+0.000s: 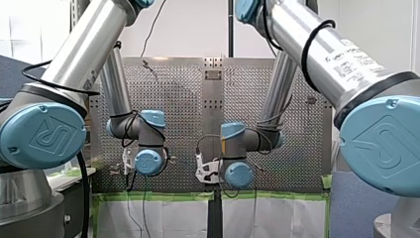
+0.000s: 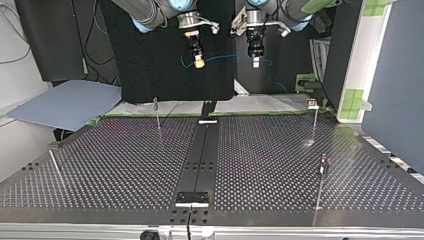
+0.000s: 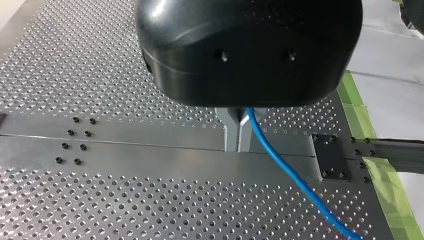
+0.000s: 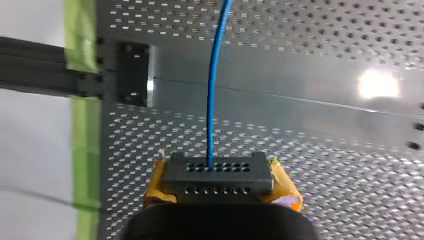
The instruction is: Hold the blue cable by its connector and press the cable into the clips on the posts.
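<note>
arms hold both wrists side by side, pointing down near the taped edge of the perforated metal tabletop [image 2: 125, 165]. my right end effector [image 4: 217, 186] pinches the dark, blocky connector [image 4: 217, 172], dotted with rows of small holes, between yellow pads. my left end effector [image 3: 239, 132] has its metal fingers pressed together on the thin blue cable [image 3: 287, 172], which sags between the two.

Green tape [image 1: 163, 196] runs along one edge of the table [image 2: 125, 165]; a blue-grey board [image 2: 65, 102] lies beyond its corner.
</note>
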Controlling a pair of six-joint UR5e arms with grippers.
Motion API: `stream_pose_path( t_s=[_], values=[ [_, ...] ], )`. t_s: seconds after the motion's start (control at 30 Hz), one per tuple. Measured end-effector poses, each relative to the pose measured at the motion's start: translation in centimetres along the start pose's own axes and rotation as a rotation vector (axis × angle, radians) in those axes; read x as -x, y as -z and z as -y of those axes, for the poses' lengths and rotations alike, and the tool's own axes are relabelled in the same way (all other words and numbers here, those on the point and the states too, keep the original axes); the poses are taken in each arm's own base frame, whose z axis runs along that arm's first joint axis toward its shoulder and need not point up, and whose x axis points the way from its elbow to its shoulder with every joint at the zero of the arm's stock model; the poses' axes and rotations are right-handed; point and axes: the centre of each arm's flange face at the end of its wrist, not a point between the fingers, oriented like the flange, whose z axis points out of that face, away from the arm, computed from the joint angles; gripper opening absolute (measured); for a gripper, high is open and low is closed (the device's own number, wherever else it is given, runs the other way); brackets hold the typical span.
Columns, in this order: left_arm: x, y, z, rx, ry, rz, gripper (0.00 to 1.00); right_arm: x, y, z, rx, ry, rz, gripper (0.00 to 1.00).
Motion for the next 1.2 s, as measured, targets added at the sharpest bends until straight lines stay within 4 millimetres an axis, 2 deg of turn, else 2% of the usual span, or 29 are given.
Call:
stream_pose_path(
  t_s=[0.23,0.33,0.6,0.87,1.2],
  values=[
    [-0.5,0.1,-0.7,0.001,-0.002,-0.019,0.0,3.6,0.4,-0.1,0.003,0.013,0.062,0.0],
    [-0.2,0.0,-1.2,0.005,0.011,-0.027,0.0,3.7,-0.3,-0.2,0.021,-0.004,0.061,0.0],
    [1.5,-0.2,-1.9,0.043,0.028,-0.027,0.0,-0.7,-3.0,0.1,0.033,-0.092,-0.009,0.0],
    [4.0,-1.2,-2.0,0.078,0.033,-0.005,0.0,-4.8,-4.2,-0.2,-0.014,-0.15,-0.037,0.0],
    [9.0,-3.6,-0.8,0.092,0.071,0.061,0.0,-10.8,-5.7,-0.3,-0.082,-0.17,-0.089,0.0]
  ],
)
